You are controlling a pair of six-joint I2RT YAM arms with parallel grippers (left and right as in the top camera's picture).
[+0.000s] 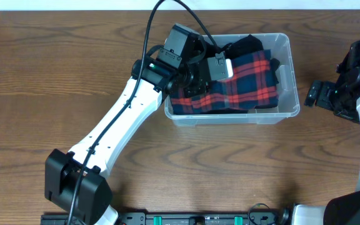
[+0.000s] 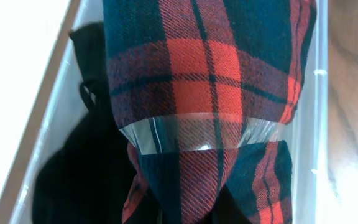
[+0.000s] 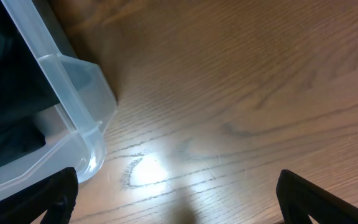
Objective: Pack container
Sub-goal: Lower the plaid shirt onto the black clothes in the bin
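The container (image 1: 290, 69) is a clear plastic bin at the table's back centre. Inside lie a red and navy plaid cloth (image 1: 245, 84) and a black garment (image 1: 242, 45). My left gripper (image 1: 195, 86) is above the bin's left half and is shut on a bunched end of the plaid cloth (image 2: 210, 74), which covers its fingers in the left wrist view. A clear band (image 2: 197, 134) wraps the cloth. The black garment (image 2: 79, 174) lies beside it against the bin wall (image 2: 311, 124). My right gripper (image 1: 314, 94) hangs open just right of the bin, above bare wood, holding nothing (image 3: 179, 205).
The bin's rounded corner (image 3: 73, 81) sits close to my right gripper's left finger (image 3: 55, 199). Brown wooden table (image 1: 55, 75) stretches to the left, front and right of the bin. The arm bases stand along the front edge.
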